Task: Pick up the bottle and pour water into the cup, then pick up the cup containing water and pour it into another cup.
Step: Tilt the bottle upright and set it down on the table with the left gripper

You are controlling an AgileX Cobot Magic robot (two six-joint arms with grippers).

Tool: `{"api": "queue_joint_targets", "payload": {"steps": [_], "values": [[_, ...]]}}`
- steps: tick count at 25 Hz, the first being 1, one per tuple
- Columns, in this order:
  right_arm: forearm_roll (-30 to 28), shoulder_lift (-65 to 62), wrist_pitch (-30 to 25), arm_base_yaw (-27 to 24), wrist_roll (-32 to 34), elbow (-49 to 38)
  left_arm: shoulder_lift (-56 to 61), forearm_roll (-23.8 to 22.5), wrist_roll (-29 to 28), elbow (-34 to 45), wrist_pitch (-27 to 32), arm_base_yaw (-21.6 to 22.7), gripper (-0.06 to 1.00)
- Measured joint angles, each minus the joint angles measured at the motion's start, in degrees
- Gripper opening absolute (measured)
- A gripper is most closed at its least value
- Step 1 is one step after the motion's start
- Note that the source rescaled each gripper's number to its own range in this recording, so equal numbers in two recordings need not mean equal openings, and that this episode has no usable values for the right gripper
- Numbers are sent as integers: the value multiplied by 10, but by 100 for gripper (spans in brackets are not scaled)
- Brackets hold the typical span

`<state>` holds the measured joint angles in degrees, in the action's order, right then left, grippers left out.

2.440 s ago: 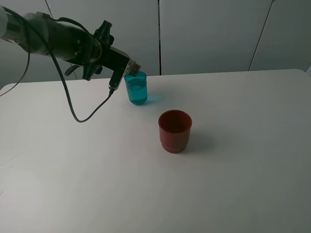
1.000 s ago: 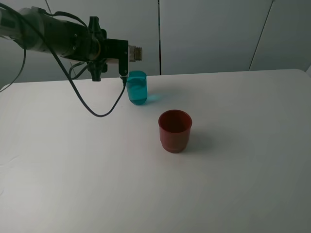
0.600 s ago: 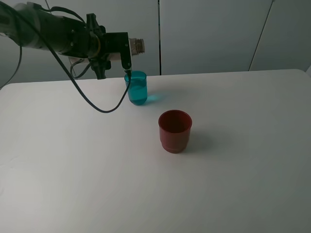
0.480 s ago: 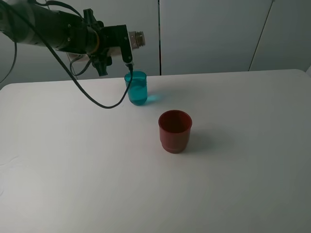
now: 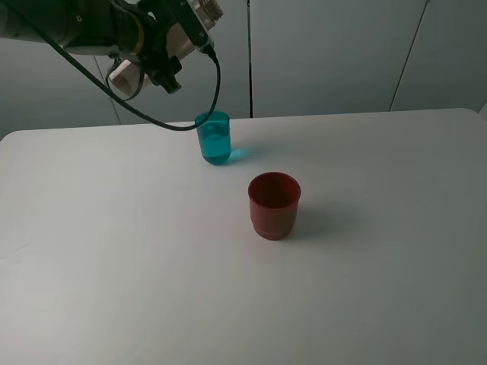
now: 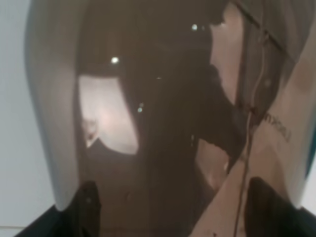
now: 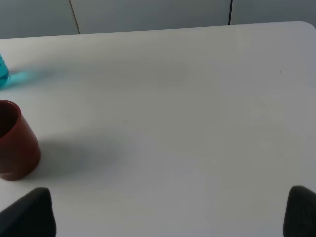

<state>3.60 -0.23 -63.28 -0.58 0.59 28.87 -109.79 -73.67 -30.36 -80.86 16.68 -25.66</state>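
**A:** Looking from the high camera, how do things sit around the stout dark red plastic cup (image 5: 274,205) with the stepped base?

**B:** That red cup stands upright on the white table (image 5: 365,289). The small translucent teal-blue plastic tumbler (image 5: 214,138) stands upright behind it and to its left, clearly apart from it, and looks partly filled. High above and further left of the red cup, the left gripper (image 5: 183,23) is clamped on the tall smoky grey-brown translucent plastic bottle (image 5: 204,11). The bottle is held in the air, tilted, with its threaded neck pointing up. A black cable (image 5: 218,80) loops down from the arm and passes in front of the teal tumbler.

**A:** And the left wrist camera?

**B:** The bottle fills almost the whole picture, its brownish wall close to the lens. Two dark fingers (image 6: 88,210) show on either side of it, closed against it.

**A:** The right wrist camera?

**B:** The right gripper (image 7: 165,217) has its jaws spread wide over bare table, with only the dark fingertips showing. The red cup stands well off to one side of it. The teal tumbler is only a sliver at the picture's edge, beyond the red cup.
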Motion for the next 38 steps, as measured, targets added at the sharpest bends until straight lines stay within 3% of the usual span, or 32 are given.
{"api": "queue_joint_targets", "payload": {"steps": [5, 9, 15, 23, 28, 32, 35, 38], "values": [[0, 0, 0, 0, 0, 0, 40, -1, -90, 50, -42, 6, 0], [0, 0, 0, 0, 0, 0, 70, -31, -181, 100, -79, 30, 0], [0, 0, 0, 0, 0, 0, 105, -56, -253, 149, -115, 64, 0], [0, 0, 0, 0, 0, 0, 111, -60, -288, 168, -167, 103, 0], [0, 0, 0, 0, 0, 0, 113, -27, -288, 171, -224, 145, 0], [0, 0, 0, 0, 0, 0, 113, 70, -217, 185, -272, 184, 0], [0, 0, 0, 0, 0, 0, 113, 216, -86, 205, -322, 209, 0], [0, 0, 0, 0, 0, 0, 113, 401, 78, 242, -394, 228, 0]]}}
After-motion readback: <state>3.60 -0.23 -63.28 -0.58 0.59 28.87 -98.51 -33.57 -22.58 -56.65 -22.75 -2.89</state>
